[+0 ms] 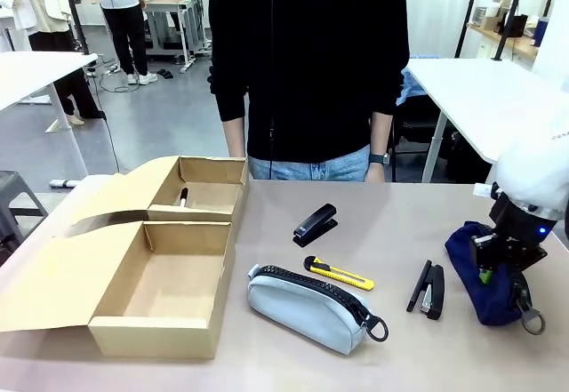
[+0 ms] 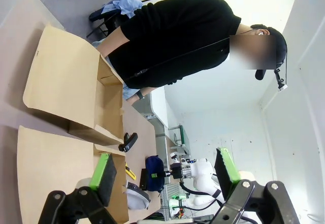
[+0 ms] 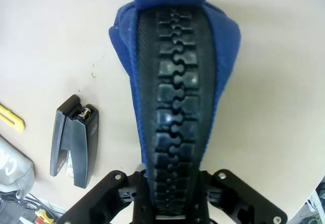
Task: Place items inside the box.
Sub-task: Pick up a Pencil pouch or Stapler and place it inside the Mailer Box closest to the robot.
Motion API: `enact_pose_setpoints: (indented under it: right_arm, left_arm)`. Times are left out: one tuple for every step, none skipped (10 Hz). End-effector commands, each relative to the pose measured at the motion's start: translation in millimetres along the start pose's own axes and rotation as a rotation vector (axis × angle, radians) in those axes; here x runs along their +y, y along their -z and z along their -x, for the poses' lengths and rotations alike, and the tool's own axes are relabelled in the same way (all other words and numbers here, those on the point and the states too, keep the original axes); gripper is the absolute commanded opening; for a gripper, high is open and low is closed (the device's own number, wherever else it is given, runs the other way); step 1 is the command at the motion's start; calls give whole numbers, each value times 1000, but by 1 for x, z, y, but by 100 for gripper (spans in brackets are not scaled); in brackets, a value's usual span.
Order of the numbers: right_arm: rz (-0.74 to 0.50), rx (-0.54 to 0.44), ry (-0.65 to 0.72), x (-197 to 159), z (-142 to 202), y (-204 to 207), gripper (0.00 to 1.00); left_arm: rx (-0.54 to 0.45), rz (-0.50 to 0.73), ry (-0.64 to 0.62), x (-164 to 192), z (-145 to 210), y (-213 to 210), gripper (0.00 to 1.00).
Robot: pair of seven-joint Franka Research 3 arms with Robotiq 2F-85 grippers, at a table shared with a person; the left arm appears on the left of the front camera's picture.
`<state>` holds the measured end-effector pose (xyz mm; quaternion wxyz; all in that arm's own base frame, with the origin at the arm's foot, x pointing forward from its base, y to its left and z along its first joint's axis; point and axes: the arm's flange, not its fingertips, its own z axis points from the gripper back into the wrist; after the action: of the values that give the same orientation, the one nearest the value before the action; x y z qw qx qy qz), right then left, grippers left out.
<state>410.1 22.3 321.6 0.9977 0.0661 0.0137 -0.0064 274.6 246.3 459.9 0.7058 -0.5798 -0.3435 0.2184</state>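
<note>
Clamping the navy pouch (image 3: 175, 82) across its black zip, the right hand (image 1: 489, 272) stands at 3 o'clock on the bench (image 1: 400, 356), with its jaws drawn in tight on the fabric. The pouch seems to rest on the bench surface. At 9 o'clock from that pouch lies the near stapler (image 1: 428, 289), on its side and apart from it.

Toward the middle of the bench the knife (image 1: 340, 274) lies flat. The far stapler (image 1: 316, 224) is at 11 o'clock from it, and the grey pouch (image 1: 307, 308) is just beside it at 7 o'clock.

The box (image 1: 151, 334) takes the 9 o'clock side of the bench with its flaps folded out. Its larger compartment is nearer the robot, and the small one is at 12 o'clock from it. A pen (image 1: 183, 198) leans in the small compartment.

The left hand (image 2: 163, 168) is held up short of the box, on the robot's side, with its jaws wide and nothing between the green pads (image 2: 101, 170). A person (image 1: 307, 63) stands at the bench's 12 o'clock edge.
</note>
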Motion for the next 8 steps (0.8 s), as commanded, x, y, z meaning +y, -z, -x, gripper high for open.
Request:
enact_pose_setpoints:
  right_arm:
    - [-18, -4, 4, 2, 9, -8, 0]
    - [-7, -2, 18, 2, 13, -18, 0]
    - [-9, 28, 26, 4, 20, -37, 0]
    - [-43, 66, 4, 10, 38, -72, 0]
    - [-41, 55, 61, 17, 73, -122, 0]
    - [-6, 72, 101, 24, 111, -152, 0]
    - [55, 6, 162, 30, 142, -165, 0]
    - [88, 2, 206, 27, 157, -166, 0]
  left_arm:
    - [-13, 28, 24, -1, -1, 1, 100]
    - [-13, 28, 24, -1, -1, 1, 100]
    - [-13, 28, 24, -1, -1, 1, 100]
    - [-13, 28, 24, -1, -1, 1, 100]
    - [-13, 28, 24, -1, -1, 1, 100]
    - [-13, 28, 24, -1, -1, 1, 100]
    - [-13, 28, 24, -1, -1, 1, 100]
    - [-13, 28, 24, -1, -1, 1, 100]
